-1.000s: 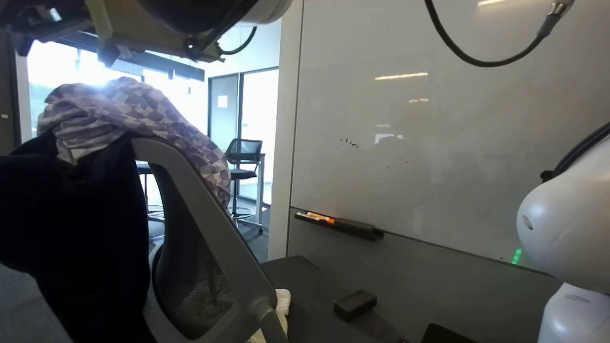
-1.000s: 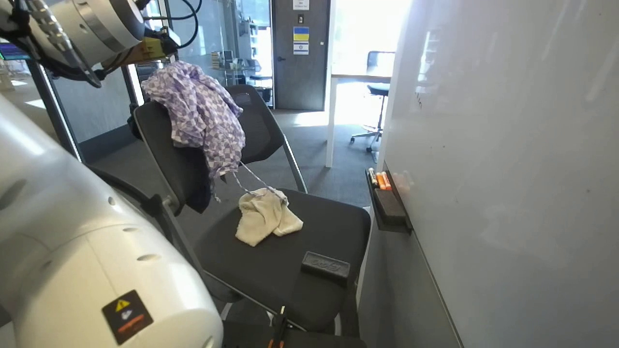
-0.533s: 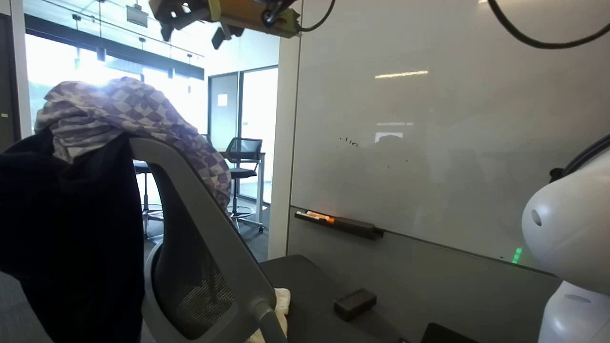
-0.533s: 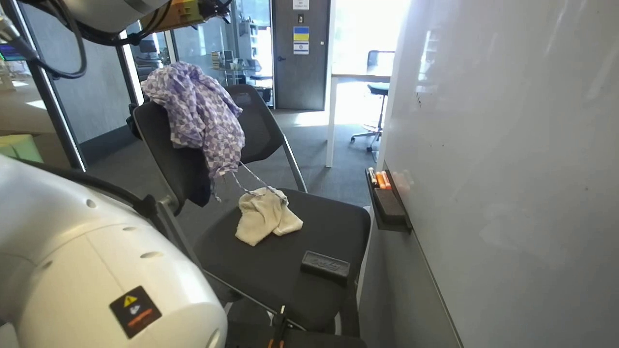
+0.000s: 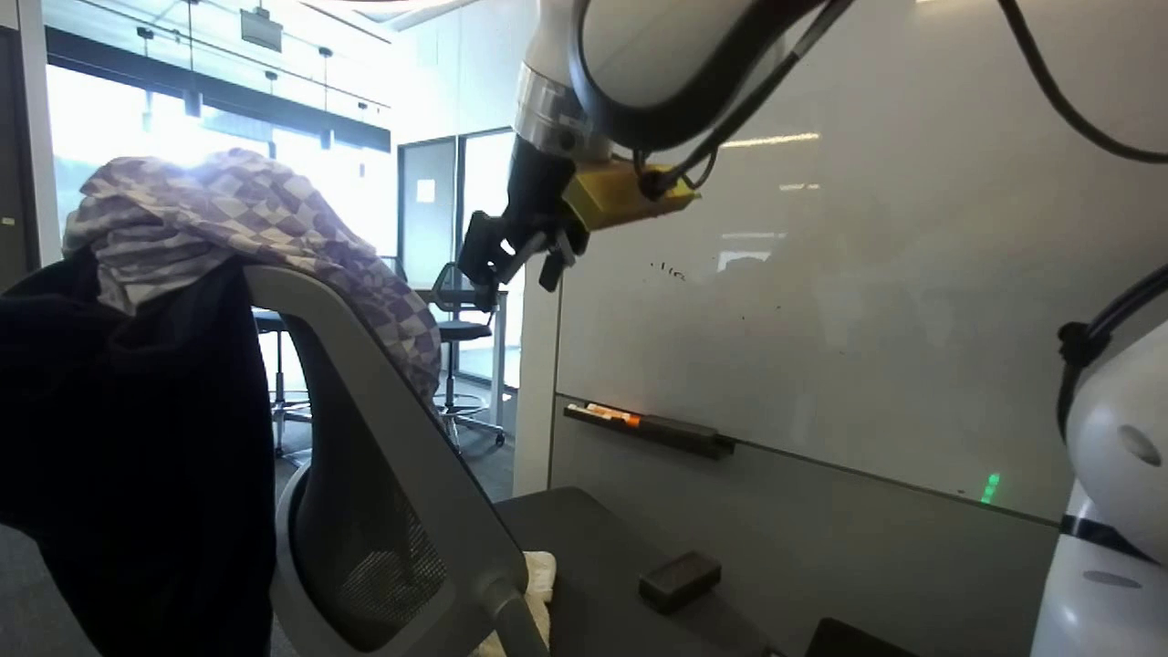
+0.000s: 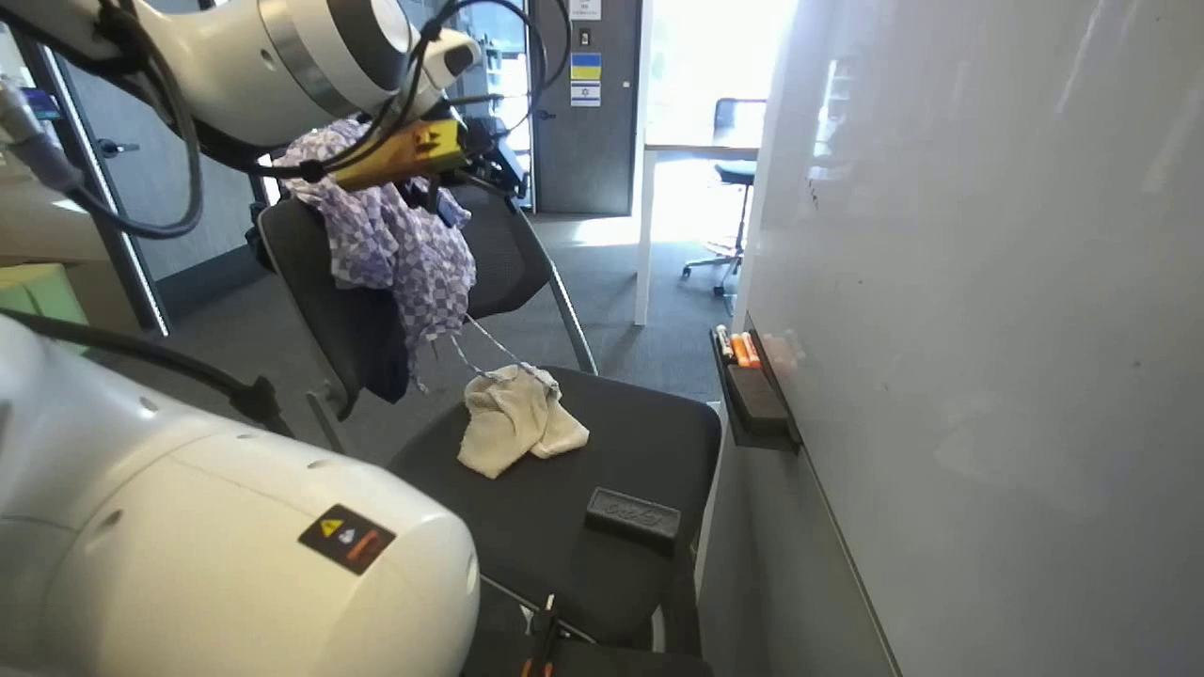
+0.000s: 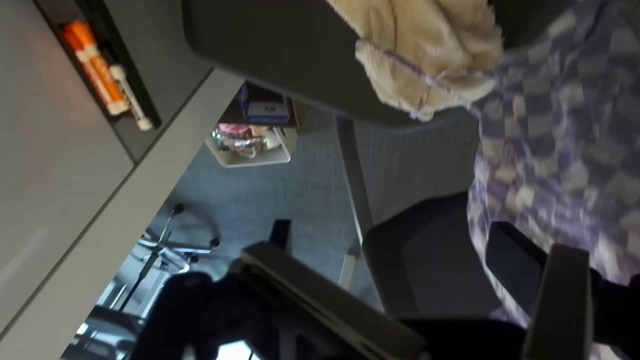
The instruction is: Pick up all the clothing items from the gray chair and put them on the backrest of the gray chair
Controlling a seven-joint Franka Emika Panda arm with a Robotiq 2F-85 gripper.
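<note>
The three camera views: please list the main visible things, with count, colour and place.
gray chair: 1, dark gray, beside whiteboard
checkered drawstring garment: 1, purple-and-white, over backrest
dark garment: 1, near-black, hanging on backrest
cloth: 1, cream, on seat
whiteboard: 1, white, beside gray chair
marker tray: 1, black, on whiteboard
markers: 3, two orange, one whitish, in marker tray
whiteboard erasers: 2, dark, one on seat, one in marker tray
swivel chairs: at least 2, dark, background
robot arm: 1, mostly white, near gray chair
end effector: 1, black, open, above seat level
</note>
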